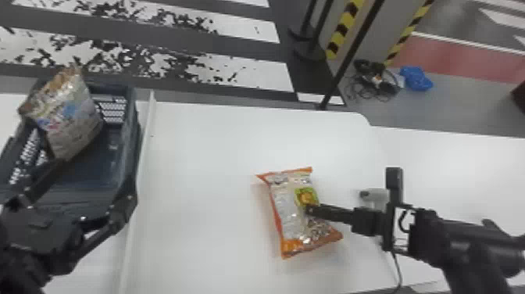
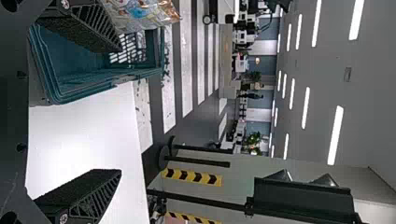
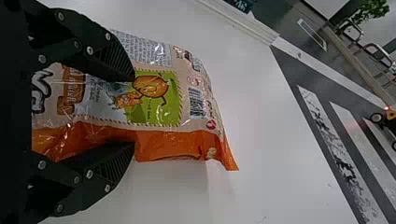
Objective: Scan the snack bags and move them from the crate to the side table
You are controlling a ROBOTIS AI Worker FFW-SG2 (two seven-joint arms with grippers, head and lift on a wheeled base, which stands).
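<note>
In the head view my right gripper (image 1: pixel 306 210) reaches over the middle of an orange-edged snack bag (image 1: pixel 293 209) above the white table. From the right wrist view, the right gripper (image 3: pixel 134 111) is closing on this snack bag (image 3: pixel 154 98), whose green patch and barcode face the camera. On the left, my left gripper (image 1: pixel 95 181) is over the near part of the dark crate (image 1: pixel 131 117), open. A silvery snack bag (image 1: pixel 72 117) stands tilted inside the crate. The left wrist view has the left gripper (image 2: pixel 121 109), its jaws wide apart, beside the crate (image 2: pixel 88 81) and that bag (image 2: pixel 140 14).
A grey handheld device (image 1: pixel 375 195) lies behind the right gripper, partly hidden. A raised white edge (image 1: pixel 144 156) runs between crate and table. The side table (image 1: pixel 461 172) joins at the right. Dark poles (image 1: pixel 351 51) stand beyond the far edge.
</note>
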